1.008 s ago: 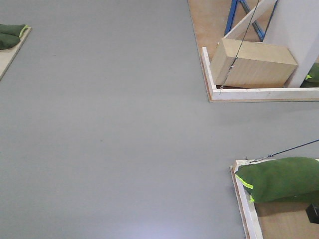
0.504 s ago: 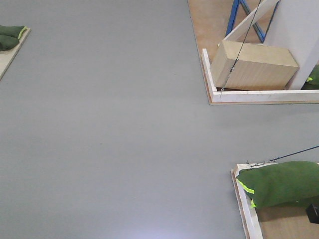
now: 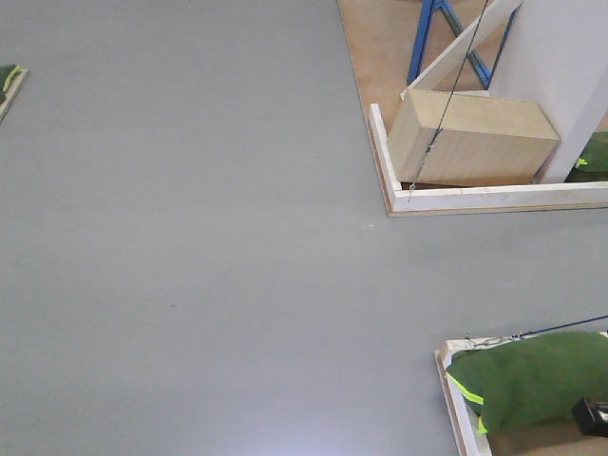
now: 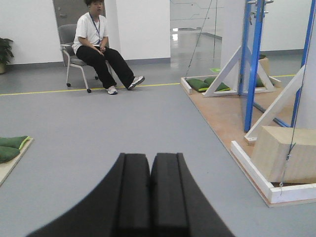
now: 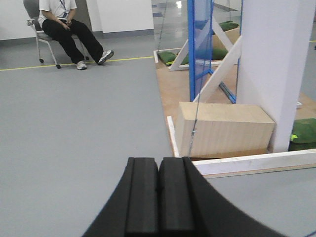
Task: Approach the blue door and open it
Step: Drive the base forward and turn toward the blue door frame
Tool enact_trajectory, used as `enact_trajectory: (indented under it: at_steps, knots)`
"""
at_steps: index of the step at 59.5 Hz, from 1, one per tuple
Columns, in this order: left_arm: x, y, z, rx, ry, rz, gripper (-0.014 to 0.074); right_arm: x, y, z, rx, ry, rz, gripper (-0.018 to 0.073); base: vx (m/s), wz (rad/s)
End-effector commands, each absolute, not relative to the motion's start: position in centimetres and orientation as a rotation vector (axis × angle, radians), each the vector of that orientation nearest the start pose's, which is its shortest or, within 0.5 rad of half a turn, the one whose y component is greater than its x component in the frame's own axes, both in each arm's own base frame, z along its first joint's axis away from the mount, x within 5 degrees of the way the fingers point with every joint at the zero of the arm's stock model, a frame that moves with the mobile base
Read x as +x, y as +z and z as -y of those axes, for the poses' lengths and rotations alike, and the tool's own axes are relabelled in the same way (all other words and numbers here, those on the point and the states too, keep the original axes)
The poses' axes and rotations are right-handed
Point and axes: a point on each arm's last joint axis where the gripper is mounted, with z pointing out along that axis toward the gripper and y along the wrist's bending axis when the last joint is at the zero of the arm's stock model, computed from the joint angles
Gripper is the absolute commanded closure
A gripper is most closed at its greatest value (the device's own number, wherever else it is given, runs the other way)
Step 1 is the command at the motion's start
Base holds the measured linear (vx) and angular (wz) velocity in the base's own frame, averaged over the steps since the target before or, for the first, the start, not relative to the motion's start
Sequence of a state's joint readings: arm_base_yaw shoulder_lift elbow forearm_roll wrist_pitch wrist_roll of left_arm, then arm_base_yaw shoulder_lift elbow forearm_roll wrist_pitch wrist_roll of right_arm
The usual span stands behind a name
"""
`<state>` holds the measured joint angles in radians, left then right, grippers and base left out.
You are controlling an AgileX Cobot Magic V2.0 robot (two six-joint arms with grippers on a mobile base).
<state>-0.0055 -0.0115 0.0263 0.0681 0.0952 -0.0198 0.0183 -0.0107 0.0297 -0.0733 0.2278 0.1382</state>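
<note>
Left end effector (image 4: 149, 197) and right end effector (image 5: 159, 197) each have their pads pressed together, gripping nothing. The blue door (image 5: 202, 39) stands upright ahead to the right, seen nearly edge-on, on a wooden platform (image 5: 173, 84). White braces (image 5: 219, 71) lean beside it, and a tan box (image 5: 222, 128) sits in front. A seated person (image 4: 98, 39) is far across the grey floor (image 3: 190, 237).

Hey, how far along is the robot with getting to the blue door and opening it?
Early. Nothing looks finished: the blue door stands well ahead on the right, past the wooden box, with open grey floor in between. In hand is only the approach. The left gripper and right gripper are both shut and empty. Left to do: reach the door and open it.
</note>
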Motion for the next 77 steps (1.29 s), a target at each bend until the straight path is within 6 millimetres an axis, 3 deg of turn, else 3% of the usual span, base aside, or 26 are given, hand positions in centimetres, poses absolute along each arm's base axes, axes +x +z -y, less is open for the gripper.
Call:
enact_trajectory:
  at_steps: [1,77]
  knots:
    - [5.36,21.37,-0.1,0.016,0.047,-1.466,0.0524,5.55,19.12,0.02,0.034,0.04,-1.63,0.0561,0.22,-0.01]
    - [5.37,21.37,-0.17,0.007,0.058,-1.467,0.0524,5.55,19.11,0.07,0.043,0.032,-1.631,0.0561,0.38,0.02]
